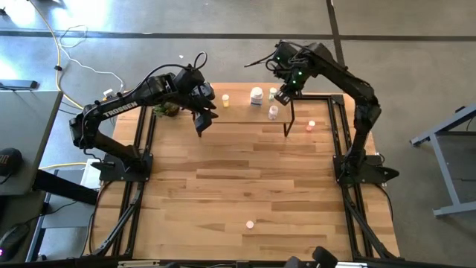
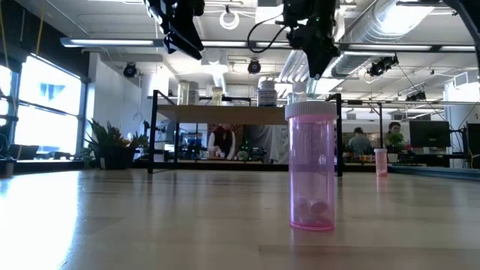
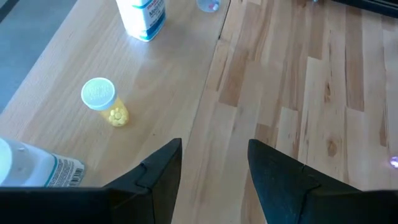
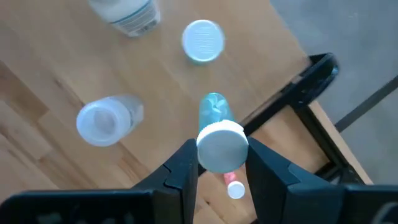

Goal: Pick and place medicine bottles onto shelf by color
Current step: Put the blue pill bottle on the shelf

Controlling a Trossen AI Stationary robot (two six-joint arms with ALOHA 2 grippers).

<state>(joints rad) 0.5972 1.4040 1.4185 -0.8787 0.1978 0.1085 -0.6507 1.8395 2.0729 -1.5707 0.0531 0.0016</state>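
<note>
The shelf (image 1: 245,112) stands at the table's far side. On it are a yellow bottle (image 3: 104,102), a white bottle (image 1: 256,94), a clear bottle (image 4: 102,121) and a pale-capped bottle (image 4: 203,41). My right gripper (image 4: 221,152) hangs over the shelf's right end (image 1: 283,94), shut on a blue-green bottle (image 4: 213,112) with a white cap. My left gripper (image 3: 214,162) hovers open and empty over the shelf's near edge (image 1: 201,123), near its left end. Two pink bottles stand on the table: one near the front (image 2: 311,165), one right of the shelf (image 1: 311,126). My right gripper pinches the blue-green bottle's white cap (image 4: 219,148) between its two fingers, one on each side. The fingers point steeply down from above. The bottle hangs upright below them, clear of the shelf.
A leafy plant (image 1: 167,109) sits by the shelf's left end, under my left arm. Another white bottle (image 3: 37,165) shows at the edge of the left wrist view. Bare slatted tabletop (image 1: 245,171) spreads between the shelf and the front pink bottle.
</note>
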